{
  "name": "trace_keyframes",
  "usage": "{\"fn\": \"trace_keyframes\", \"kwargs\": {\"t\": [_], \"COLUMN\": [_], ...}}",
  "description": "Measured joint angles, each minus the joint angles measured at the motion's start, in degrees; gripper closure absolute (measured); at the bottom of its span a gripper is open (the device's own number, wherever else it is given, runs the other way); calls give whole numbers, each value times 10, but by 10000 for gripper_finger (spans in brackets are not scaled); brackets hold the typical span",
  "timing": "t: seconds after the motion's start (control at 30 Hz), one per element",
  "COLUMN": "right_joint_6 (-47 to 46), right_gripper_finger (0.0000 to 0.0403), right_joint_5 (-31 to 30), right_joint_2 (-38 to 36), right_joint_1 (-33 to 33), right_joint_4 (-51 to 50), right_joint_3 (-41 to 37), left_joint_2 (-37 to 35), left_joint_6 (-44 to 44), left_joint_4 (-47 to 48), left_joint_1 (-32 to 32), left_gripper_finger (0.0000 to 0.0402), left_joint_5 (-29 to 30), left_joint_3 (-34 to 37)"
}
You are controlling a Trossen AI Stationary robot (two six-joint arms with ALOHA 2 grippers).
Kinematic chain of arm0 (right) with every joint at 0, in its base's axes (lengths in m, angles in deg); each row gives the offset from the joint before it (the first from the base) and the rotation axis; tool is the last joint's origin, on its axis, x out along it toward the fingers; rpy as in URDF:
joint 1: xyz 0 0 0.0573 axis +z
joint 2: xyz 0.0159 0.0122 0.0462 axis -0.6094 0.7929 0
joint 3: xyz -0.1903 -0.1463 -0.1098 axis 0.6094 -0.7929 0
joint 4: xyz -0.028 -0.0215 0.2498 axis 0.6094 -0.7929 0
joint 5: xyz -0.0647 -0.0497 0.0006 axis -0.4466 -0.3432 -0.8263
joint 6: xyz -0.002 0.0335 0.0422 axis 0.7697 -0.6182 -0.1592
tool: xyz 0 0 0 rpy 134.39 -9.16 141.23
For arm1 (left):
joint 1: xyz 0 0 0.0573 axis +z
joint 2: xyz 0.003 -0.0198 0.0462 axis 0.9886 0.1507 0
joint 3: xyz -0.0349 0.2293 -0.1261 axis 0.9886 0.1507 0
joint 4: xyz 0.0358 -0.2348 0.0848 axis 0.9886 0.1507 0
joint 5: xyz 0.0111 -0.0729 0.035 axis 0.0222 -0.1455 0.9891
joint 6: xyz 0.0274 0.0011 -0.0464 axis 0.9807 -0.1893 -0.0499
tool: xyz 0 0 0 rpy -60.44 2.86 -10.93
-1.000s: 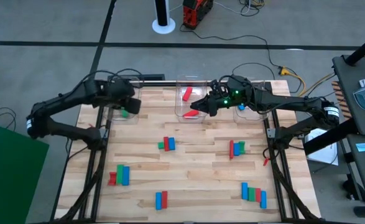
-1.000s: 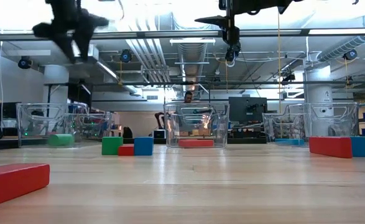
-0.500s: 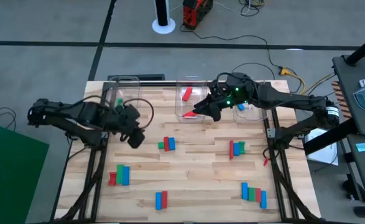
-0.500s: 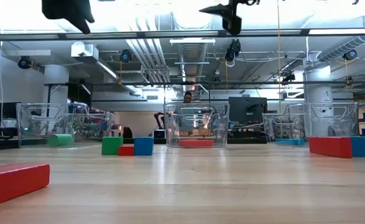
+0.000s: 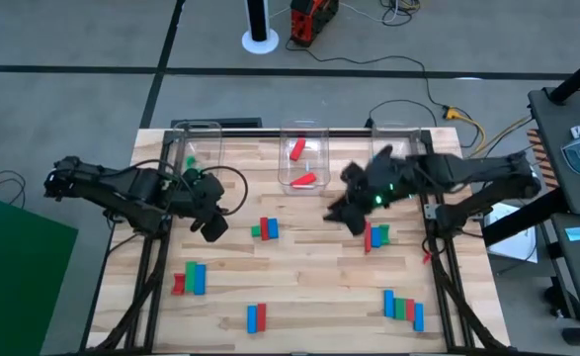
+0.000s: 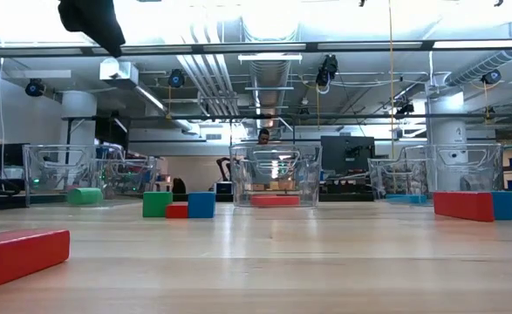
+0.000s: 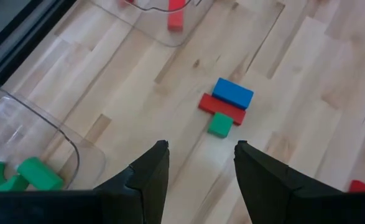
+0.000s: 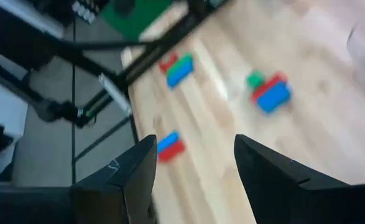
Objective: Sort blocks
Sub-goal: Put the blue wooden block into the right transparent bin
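The left arm reaches in from the left edge of the high view, bent low over the desk, and its gripper hangs at centre left, fingers spread apart with nothing between them. Just right of it lies a cluster of green, red and blue blocks. The right arm stretches in from the right edge, elbow folded near the desk's right rim, and its gripper sits right of centre, above another small red-and-green cluster. Its fingers are also parted and empty.

Three clear bins stand along the top edge of the desk: the left bin holds green blocks, the middle bin holds two red blocks, and the right bin is partly hidden by the arm. More blocks lie lower down: a group at lower left, a pair at bottom centre and a row at lower right.
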Motion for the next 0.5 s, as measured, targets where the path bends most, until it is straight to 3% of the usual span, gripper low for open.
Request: {"fn": "trace_keyframes", "kwargs": {"t": [0.2,0.5], "right_joint_6": [-79,-395], "right_gripper_finger": [197,197], "right_joint_5": [-4,10], "right_joint_2": [16,61], "right_joint_1": [98,199], "right_joint_4": [-84,-215], "right_joint_3": [-1,-1], "left_joint_2": [0,0], "left_joint_6": [21,31], "left_joint_4": [-1,-1], "left_joint_1": [0,0], "left_gripper_finger": [241,241], "left_joint_5": [0,19], "left_joint_3": [-3,-2]}}
